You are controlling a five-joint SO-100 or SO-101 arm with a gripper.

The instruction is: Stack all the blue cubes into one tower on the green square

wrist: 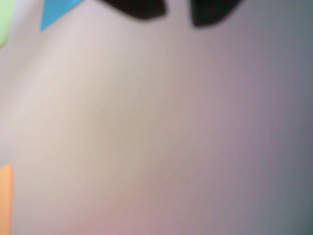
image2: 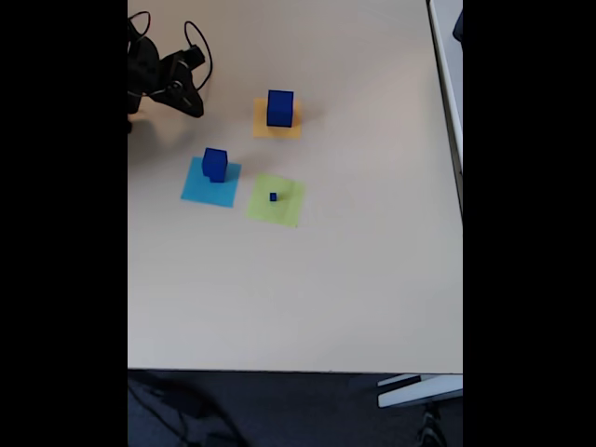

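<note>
In the fixed view a large blue cube [image2: 279,107] stands on an orange square [image2: 289,132]. A medium blue cube [image2: 215,164] stands on the light-blue square [image2: 200,191]; it looks tall, and I cannot tell whether a smaller one sits on top. A tiny blue cube [image2: 273,196] lies on the green square [image2: 284,210]. My gripper [image2: 191,102] hangs at the far left, left of the orange square and apart from every cube. In the blurred wrist view its two dark fingertips [wrist: 137,9] stand apart, and the gripper [wrist: 178,17] is open with nothing between them.
The wrist view shows bare table with corners of the light-blue square [wrist: 56,11], the green square [wrist: 4,22] and the orange square [wrist: 5,198]. Cables [image2: 191,42] loop behind the arm. The table's front edge [image2: 298,370] and right edge [image2: 460,205] are in view.
</note>
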